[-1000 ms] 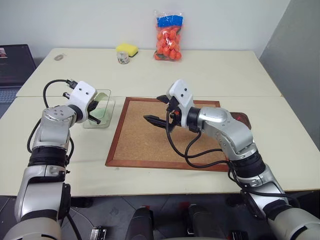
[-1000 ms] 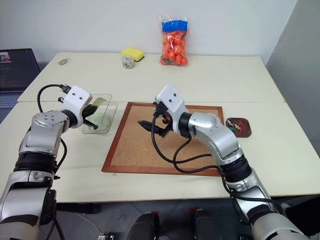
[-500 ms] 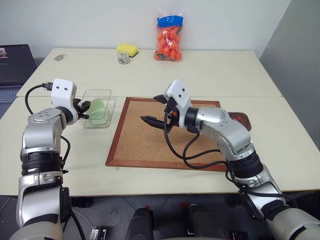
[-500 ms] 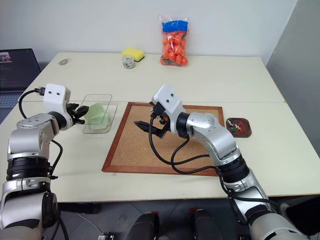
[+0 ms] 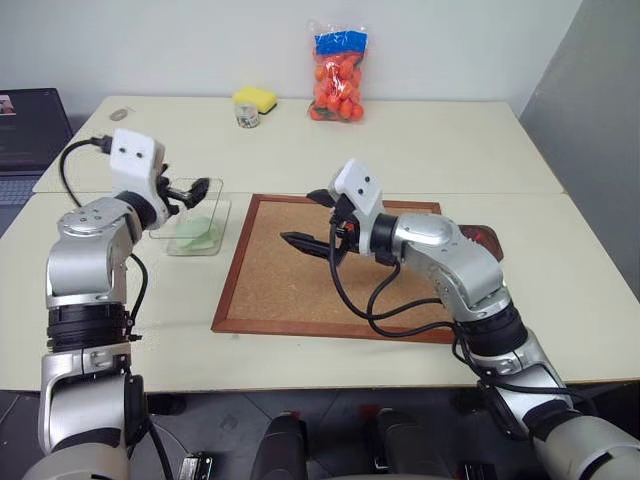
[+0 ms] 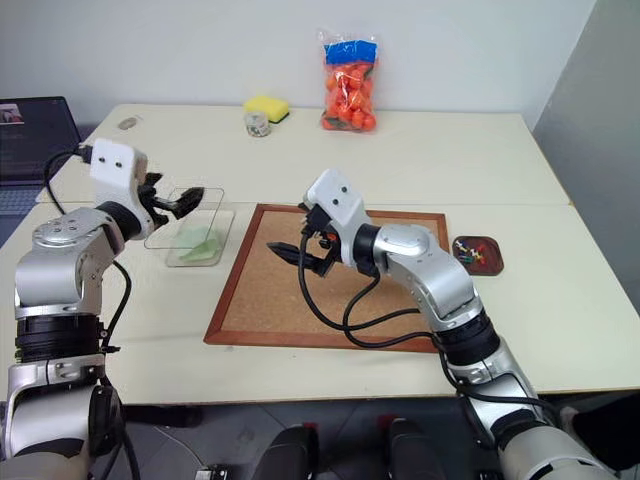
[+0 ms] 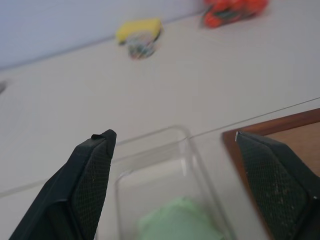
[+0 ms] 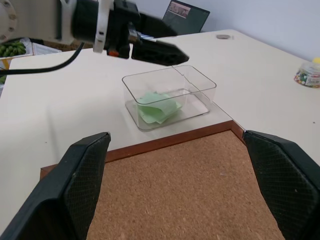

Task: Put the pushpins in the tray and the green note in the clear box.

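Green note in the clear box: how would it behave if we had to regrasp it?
The green note looks thin and creased, so probably floppy and very light. It lies low inside the clear box, so fingers would likely struggle to get under it.

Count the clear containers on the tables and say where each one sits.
2. The clear box sits left of the corkboard, with the green note inside. A small clear jar stands at the far side beside the yellow sponge. None seems hidden.

The tray (image 5: 487, 238) sits in plain view just right of the corkboard. The pushpins (image 6: 474, 257) are too small to count.
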You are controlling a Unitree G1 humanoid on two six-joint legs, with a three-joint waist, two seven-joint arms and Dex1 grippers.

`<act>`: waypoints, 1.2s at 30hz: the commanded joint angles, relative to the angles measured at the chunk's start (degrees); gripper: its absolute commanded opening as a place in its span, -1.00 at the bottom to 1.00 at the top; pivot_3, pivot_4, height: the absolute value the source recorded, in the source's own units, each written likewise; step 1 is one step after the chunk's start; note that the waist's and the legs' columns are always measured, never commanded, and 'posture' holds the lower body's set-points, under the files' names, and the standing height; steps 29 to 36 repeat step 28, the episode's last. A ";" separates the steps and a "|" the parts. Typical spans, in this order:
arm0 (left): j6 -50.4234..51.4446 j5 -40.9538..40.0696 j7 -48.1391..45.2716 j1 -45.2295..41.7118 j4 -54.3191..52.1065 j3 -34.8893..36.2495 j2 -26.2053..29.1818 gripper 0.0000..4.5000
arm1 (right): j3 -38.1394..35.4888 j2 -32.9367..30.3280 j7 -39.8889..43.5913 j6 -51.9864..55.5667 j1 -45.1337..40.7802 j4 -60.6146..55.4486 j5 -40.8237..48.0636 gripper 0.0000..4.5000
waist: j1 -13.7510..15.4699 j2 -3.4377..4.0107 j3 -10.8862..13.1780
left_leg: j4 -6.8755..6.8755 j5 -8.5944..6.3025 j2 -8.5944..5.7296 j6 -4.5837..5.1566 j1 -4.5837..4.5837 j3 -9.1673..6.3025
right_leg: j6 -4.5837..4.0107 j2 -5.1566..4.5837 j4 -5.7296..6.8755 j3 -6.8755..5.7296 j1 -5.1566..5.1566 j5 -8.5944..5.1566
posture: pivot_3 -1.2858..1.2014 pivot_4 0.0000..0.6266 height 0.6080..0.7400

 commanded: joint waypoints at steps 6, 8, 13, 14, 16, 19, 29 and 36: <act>-6.81 -2.72 -3.74 6.48 -11.80 -8.23 -8.19 0.81 | -10.56 -4.64 -6.26 -3.58 14.49 -13.04 -0.36 1.00 | 0.29 -0.02 -0.01 | 0.02 0.00 -0.05 0.00 0.00 0.01 | 0.05 -0.05 -0.04 0.02 0.04 -0.01 | 0.03 -0.52 1.00; -6.48 -2.71 -4.60 7.69 -12.37 -9.40 -9.24 0.81 | -12.35 -5.64 -7.09 -3.25 17.45 -15.10 -0.07 1.00 | 0.14 -0.03 0.00 | 0.02 0.00 -0.05 0.00 -0.01 0.02 | 0.05 -0.05 -0.04 0.03 0.05 -0.02 | 0.03 -0.52 1.00; -7.79 -4.55 -8.56 10.94 -12.92 -11.46 -10.53 0.81 | -17.42 -7.83 -9.02 1.25 25.80 -22.01 2.76 1.00 | -0.32 -0.02 0.00 | -0.05 0.00 0.01 0.01 0.09 0.01 | 0.08 0.04 0.00 0.08 0.05 -0.09 | 0.03 -0.52 1.00; -8.11 -4.55 -8.65 10.90 -12.57 -11.36 -10.68 0.81 | -17.41 -8.17 -9.19 1.31 26.44 -22.48 2.53 1.00 | -0.37 -0.02 0.00 | -0.06 0.00 0.02 0.01 0.11 0.02 | 0.22 0.06 0.01 0.10 0.05 -0.18 | 0.03 -0.52 1.00; -8.81 -4.13 -8.90 10.54 -12.06 -11.63 -10.77 0.81 | -17.67 -8.67 -9.58 1.48 27.54 -23.06 2.22 1.00 | -0.36 -0.02 0.00 | -0.05 0.00 0.03 0.01 0.13 0.01 | 0.24 0.08 0.05 0.10 0.04 -0.19 | 0.03 -0.52 1.00; -9.37 -3.79 -9.18 9.91 -11.48 -11.82 -10.78 0.81 | -18.52 -8.78 -10.65 1.44 28.70 -23.25 1.89 1.00 | -0.20 -0.02 0.00 | -0.03 0.00 0.02 0.01 0.13 0.01 | 0.26 0.09 0.04 0.10 0.05 -0.20 | 0.03 -0.52 1.00; -11.25 -3.09 -8.95 10.72 -11.76 -12.63 -11.31 0.81 | -19.58 -9.08 -11.92 1.17 29.19 -22.71 2.09 1.00 | -0.10 -0.02 0.00 | -0.03 0.00 0.00 0.01 0.08 0.01 | 0.28 0.07 -0.05 0.09 0.06 -0.20 | 0.03 -0.52 1.00; -11.25 -3.09 -8.95 10.72 -11.76 -12.63 -11.31 0.81 | -19.58 -9.08 -11.92 1.17 29.19 -22.71 2.09 1.00 | -0.10 -0.02 0.00 | -0.03 0.00 0.00 0.01 0.08 0.01 | 0.28 0.07 -0.05 0.09 0.06 -0.20 | 0.03 -0.52 1.00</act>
